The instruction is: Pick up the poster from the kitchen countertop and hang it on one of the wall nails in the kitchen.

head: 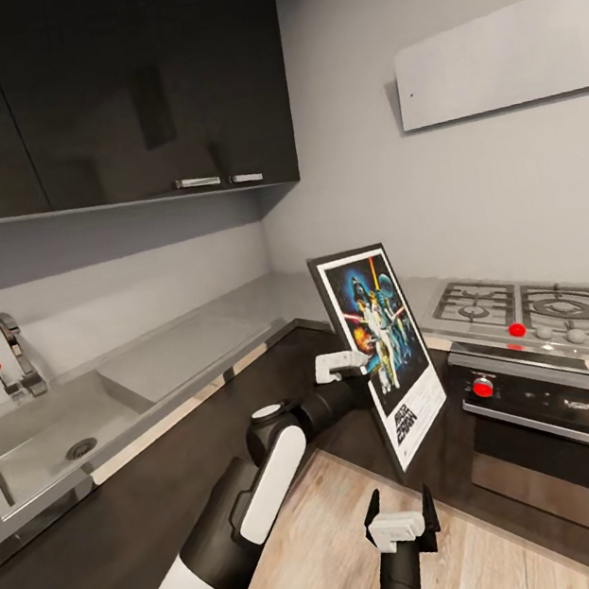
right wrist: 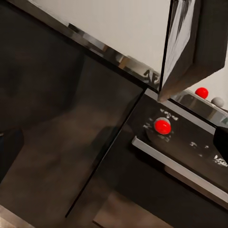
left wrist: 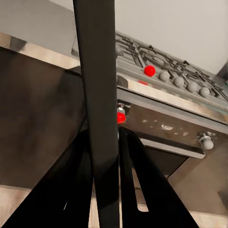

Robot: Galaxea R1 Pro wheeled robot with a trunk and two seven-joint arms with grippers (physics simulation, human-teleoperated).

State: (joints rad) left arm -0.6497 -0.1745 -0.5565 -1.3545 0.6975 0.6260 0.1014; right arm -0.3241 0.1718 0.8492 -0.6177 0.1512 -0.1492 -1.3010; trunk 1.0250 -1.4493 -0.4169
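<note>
1. Holding the poster [head: 381, 347] upright in my left gripper [head: 344, 364], I see it in the air in front of the hob [head: 527, 308], clear of the countertop [head: 188, 346].
2. My left fingers [left wrist: 142, 190] are closed on the poster's left edge; in the left wrist view its dark edge [left wrist: 99, 95] runs straight up between them.
3. The poster's printed face points towards my head camera, tilted slightly back.
4. My right gripper [head: 401, 518] hangs empty below the poster's lower corner, its black fingers [head: 372, 514] spread wide.
5. In the right wrist view I see the poster's bottom corner [right wrist: 190, 47] above the oven's red knob [right wrist: 162, 126].
6. The sink [head: 41, 438] and tap [head: 17, 352] sit at my far left.
</note>
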